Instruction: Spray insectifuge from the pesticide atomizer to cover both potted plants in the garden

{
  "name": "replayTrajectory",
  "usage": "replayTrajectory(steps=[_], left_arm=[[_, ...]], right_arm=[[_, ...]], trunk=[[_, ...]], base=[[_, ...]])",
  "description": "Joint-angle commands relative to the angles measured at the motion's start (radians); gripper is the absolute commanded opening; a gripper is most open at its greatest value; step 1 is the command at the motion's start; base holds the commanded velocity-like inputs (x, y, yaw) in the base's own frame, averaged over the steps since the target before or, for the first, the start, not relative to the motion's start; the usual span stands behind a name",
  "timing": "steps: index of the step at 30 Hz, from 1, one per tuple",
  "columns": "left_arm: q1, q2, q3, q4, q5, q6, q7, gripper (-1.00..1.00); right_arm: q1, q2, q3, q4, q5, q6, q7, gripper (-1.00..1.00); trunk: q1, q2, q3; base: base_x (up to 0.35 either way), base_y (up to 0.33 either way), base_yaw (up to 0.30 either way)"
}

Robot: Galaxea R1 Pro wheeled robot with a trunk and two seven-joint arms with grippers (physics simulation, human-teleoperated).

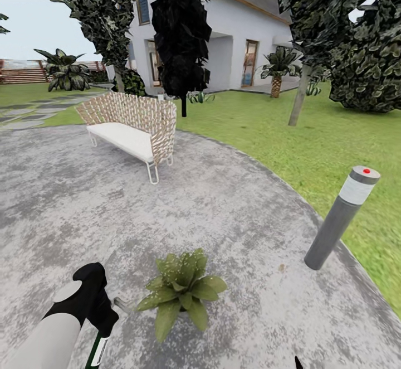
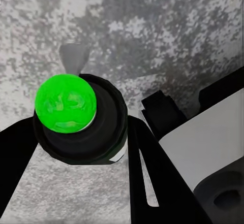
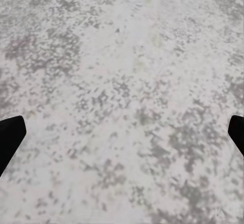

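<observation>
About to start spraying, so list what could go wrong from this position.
1. The left end effector holds the pesticide atomizer beside the broad-leaved potted plant, not over it; spray may land on the stone patio instead.
2. One plant is in the head view, so the second may go uncovered.
3. The grey bollard light stands close at the patio edge; turning could clip it.

Patio (image 1: 234,207): open grey stone ahead and to the left, wide room to pass.
Potted plant (image 1: 182,291): low on the stone, just right of the left tool (image 1: 103,324); leaves spread toward it.
Left tool: closed around the pesticide atomizer (image 2: 81,120), bottle filling the gap between the fingers.
Bollard (image 1: 341,218): upright at the patio's right edge, well apart from the plant.
Sofa (image 1: 133,129): far side of the patio, well clear.
Right tool (image 3: 122,132): fingertips wide apart, bare stone between them.
</observation>
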Motion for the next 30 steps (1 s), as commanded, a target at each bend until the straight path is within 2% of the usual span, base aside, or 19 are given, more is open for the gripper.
replayTrajectory(steps=[1,7,9,14,25,30], left_arm=[[-0.001,-0.001,0.003,-0.002,-0.009,0.011,-0.010,-1.00],[-0.004,0.001,0.002,-0.012,-0.009,0.009,-0.010,-1.00],[-0.005,0.001,-0.011,-0.013,-0.009,0.010,-0.010,-1.00],[-0.005,0.003,-0.022,-0.013,-0.008,0.009,-0.010,-1.00],[-0.006,0.003,-0.030,-0.012,-0.009,0.009,-0.010,-1.00],[-0.004,0.004,-0.038,-0.009,-0.009,0.010,-0.010,-1.00]], right_arm=[[-0.001,0.001,-0.008,0.000,0.005,-0.003,0.008,1.00],[-0.001,0.001,-0.008,0.001,0.005,-0.003,0.008,1.00],[-0.001,0.001,-0.008,0.001,0.005,-0.003,0.008,1.00],[-0.001,0.001,-0.008,0.001,0.005,-0.003,0.008,1.00],[-0.001,0.001,-0.008,0.001,0.005,-0.003,0.008,1.00],[-0.001,0.001,-0.008,0.001,0.005,-0.003,0.008,1.00]], trunk=[[0.000,0.000,-0.001],[0.000,0.000,-0.001],[0.000,0.000,-0.001],[0.000,0.000,-0.001],[0.000,0.000,-0.001],[0.000,0.000,-0.001]], base=[[0.153,-0.208,0.100],[0.163,-0.223,0.016],[0.160,-0.231,0.031],[0.059,-0.262,0.238],[-0.065,-0.271,0.277],[0.073,-0.253,0.081]])
